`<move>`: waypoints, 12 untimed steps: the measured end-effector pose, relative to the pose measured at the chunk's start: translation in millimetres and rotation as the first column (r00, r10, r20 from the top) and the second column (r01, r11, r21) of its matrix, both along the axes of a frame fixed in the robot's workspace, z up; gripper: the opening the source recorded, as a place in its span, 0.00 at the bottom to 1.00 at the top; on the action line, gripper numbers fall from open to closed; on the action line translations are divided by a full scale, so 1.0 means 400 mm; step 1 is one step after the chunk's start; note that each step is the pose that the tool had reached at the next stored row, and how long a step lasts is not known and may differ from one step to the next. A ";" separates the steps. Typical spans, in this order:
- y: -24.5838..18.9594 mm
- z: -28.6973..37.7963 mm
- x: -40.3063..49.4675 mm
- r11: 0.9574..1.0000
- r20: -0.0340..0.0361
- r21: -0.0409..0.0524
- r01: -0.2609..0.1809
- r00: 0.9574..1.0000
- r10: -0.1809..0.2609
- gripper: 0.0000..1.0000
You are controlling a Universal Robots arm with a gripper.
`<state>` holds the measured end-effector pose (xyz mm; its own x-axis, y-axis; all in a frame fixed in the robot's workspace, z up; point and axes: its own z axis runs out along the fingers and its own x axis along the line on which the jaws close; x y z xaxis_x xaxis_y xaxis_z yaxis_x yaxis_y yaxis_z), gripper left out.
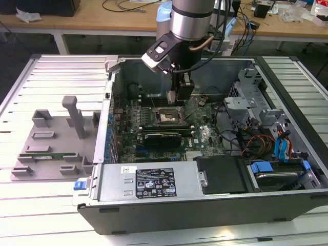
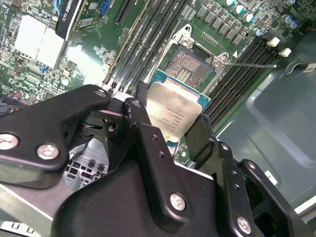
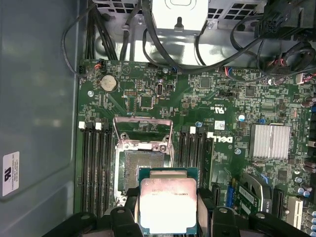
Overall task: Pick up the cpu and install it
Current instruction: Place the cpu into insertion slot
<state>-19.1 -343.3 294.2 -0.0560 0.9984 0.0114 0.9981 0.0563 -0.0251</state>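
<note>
The cpu (image 3: pixel 169 205), a flat square chip with a silvery top and green edge, is held between my black fingers (image 3: pixel 205 210), with my gripper (image 3: pixel 169 213) shut on it. It hangs just above the motherboard, beside the open socket (image 3: pixel 143 169), whose metal load plate (image 3: pixel 143 132) is flipped up. In the second wrist view the cpu (image 2: pixel 175 111) overlaps the near corner of the socket (image 2: pixel 190 66). In the exterior view my gripper (image 1: pixel 178 97) reaches down into the open computer case (image 1: pixel 154 184), right over the socket (image 1: pixel 168 117).
Memory slots (image 3: pixel 94 168) flank the socket on both sides. A dark expansion card (image 1: pixel 163 138) lies in front of the socket. Cables and a drive cage (image 1: pixel 256 118) fill the case on the exterior view's right. A grey plastic fixture (image 1: pixel 56 138) sits on the table outside.
</note>
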 end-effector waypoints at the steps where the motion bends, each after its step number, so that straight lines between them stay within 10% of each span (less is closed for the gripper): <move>1: 0.000 -0.002 0.000 1.000 0.000 0.000 0.000 1.000 0.000 0.55; 12: 0.001 -0.030 0.000 1.000 0.000 0.000 0.001 1.000 -0.001 0.55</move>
